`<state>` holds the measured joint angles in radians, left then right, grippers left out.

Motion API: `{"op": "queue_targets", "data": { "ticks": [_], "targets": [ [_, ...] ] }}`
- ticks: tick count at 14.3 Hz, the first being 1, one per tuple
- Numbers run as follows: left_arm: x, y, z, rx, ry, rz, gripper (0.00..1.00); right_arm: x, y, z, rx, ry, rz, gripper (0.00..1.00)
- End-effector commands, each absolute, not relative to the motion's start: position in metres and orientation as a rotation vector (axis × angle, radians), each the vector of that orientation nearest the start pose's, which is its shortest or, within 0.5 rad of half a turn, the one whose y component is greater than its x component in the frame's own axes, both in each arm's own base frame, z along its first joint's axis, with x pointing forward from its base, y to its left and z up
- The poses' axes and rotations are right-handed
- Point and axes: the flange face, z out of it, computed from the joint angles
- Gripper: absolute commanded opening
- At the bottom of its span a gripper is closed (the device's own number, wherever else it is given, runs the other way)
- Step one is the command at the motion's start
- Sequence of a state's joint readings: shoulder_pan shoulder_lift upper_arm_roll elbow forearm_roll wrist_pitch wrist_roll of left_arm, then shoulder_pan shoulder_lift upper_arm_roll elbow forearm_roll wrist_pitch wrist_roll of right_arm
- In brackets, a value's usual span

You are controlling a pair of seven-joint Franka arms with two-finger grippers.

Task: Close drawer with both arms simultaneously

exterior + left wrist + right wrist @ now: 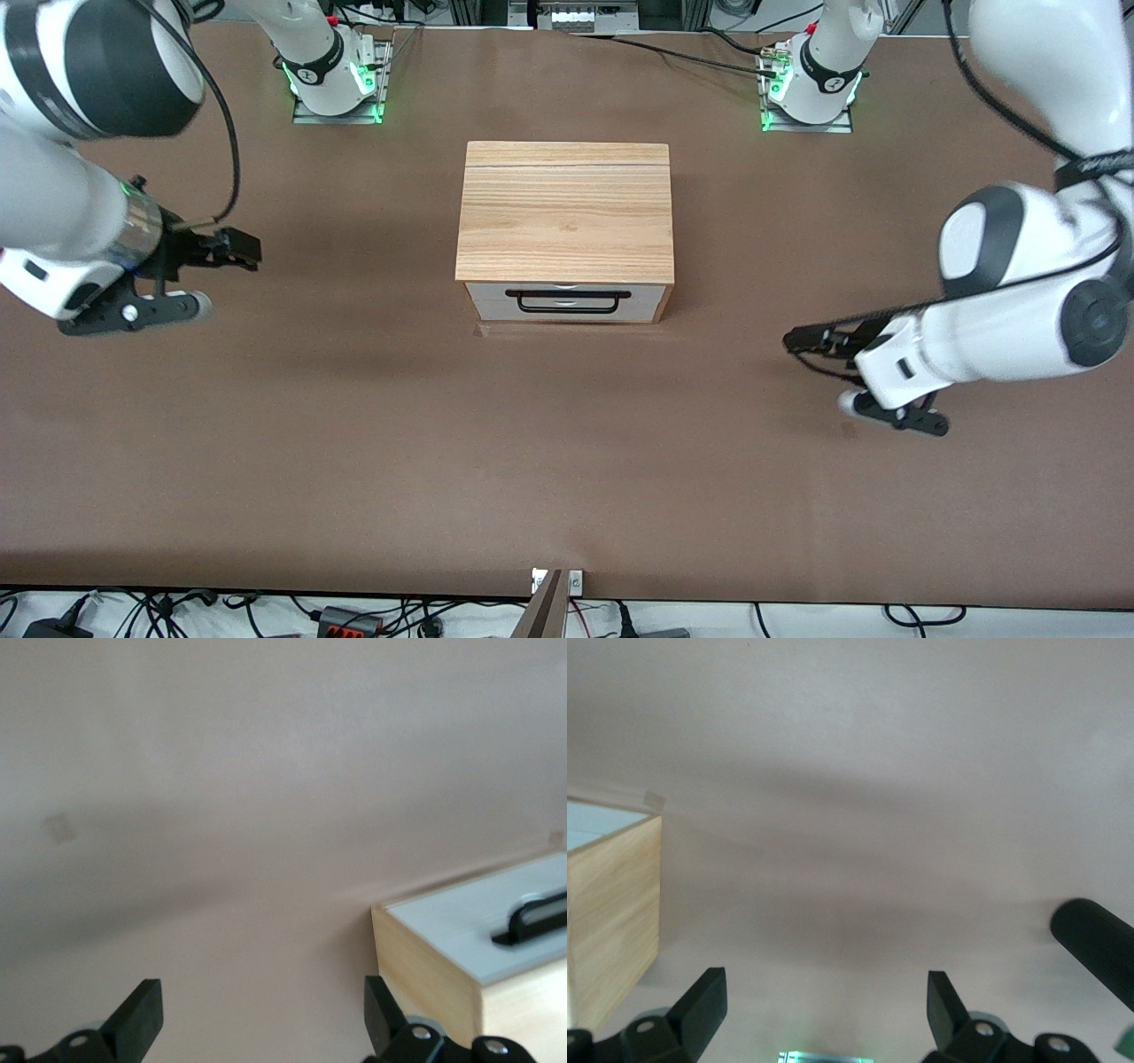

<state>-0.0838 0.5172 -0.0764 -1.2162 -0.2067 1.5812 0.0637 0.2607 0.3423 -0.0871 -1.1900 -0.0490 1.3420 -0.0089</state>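
Left gripper (pixel 802 341) and right gripper (pixel 237 250) wide-fingered above table (pixel 354 443), drawer (pixel 567 302) seemingly shut, unlabelled

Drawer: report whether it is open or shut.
Shut, or very nearly: the drawer has its white front about level with the cabinet, and no tray shows.

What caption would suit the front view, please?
Drawer shut in its cabinet; left tool and right tool open, apart on either side.

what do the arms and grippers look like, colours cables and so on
Both arms are bulky white shells with black joint bands. The left arm and right arm each carry a black cable. The left gripper and right gripper are black, with two flat wedge-shaped fingers. A green light glows on the right wrist.
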Motion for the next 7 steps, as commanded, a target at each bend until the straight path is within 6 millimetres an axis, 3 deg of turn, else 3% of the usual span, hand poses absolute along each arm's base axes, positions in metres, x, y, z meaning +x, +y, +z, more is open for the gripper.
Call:
{"op": "queue_targets", "data": {
  "ticks": [1, 2, 3, 6, 7],
  "targets": [
    [0.663, -0.073, 0.51, -3.34, 0.269, 0.297, 1.0, 0.607, 0.102, 0.58, -3.218, -0.288, 0.325, 1.0],
    [0.66, -0.041, 0.528, -3.368, 0.195, 0.253, 1.0, 0.605, 0.097, 0.581, -3.212, -0.275, 0.33, 1.0],
    [0.66, -0.02, 0.533, -3.421, 0.132, 0.239, 1.0, 0.603, 0.094, 0.577, -3.208, -0.271, 0.341, 1.0],
    [0.643, 0.015, 0.574, -3.499, 0.032, 0.155, 1.0, 0.588, 0.086, 0.574, -3.171, -0.267, 0.24, 1.0],
    [0.636, 0.019, 0.58, -3.483, 0.02, 0.188, 1.0, 0.574, 0.069, 0.57, -3.167, -0.233, 0.185, 1.0]
  ]
}}
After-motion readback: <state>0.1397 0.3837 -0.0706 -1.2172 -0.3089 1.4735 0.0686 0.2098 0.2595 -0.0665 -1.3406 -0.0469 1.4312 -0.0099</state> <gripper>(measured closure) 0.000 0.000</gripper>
